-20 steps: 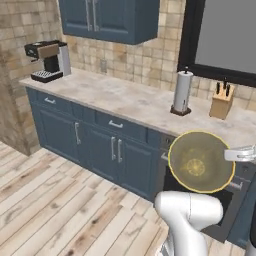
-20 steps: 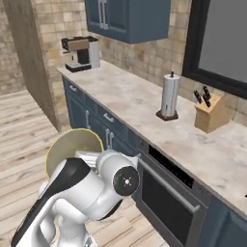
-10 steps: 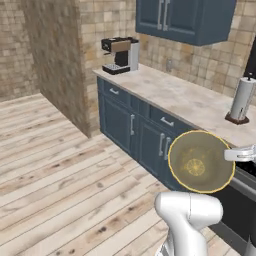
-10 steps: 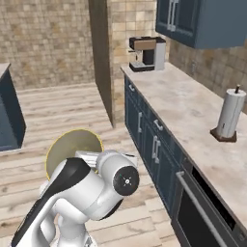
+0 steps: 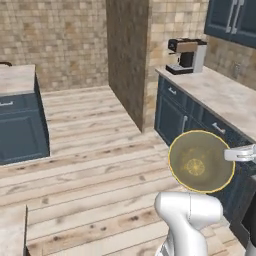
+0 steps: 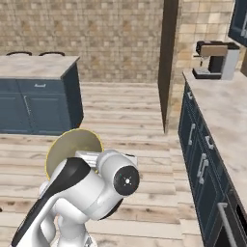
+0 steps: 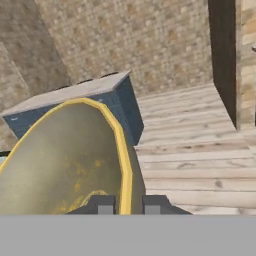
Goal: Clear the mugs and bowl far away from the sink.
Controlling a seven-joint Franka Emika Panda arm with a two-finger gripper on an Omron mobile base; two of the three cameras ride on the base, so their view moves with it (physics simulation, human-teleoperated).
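Jaws are pinching the yellow rim of the bowl (image 7: 65, 160), one finger on each side, gripper (image 7: 127, 205) carrying it on edge in the air above the wood floor (image 5: 100, 165). Wide bare floor is lying ahead. Island cabinet (image 6: 38, 91) is sitting to the left, marble counter (image 5: 225, 97) with coffee machine (image 5: 187, 55) to the right, brick pillar (image 6: 169, 62) standing between them.

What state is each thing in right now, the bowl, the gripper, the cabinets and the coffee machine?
bowl: held up on edge by its rim, clear of any counter.
gripper: shut on the bowl's rim.
cabinet doors: closed.
coffee machine: upright on the counter.
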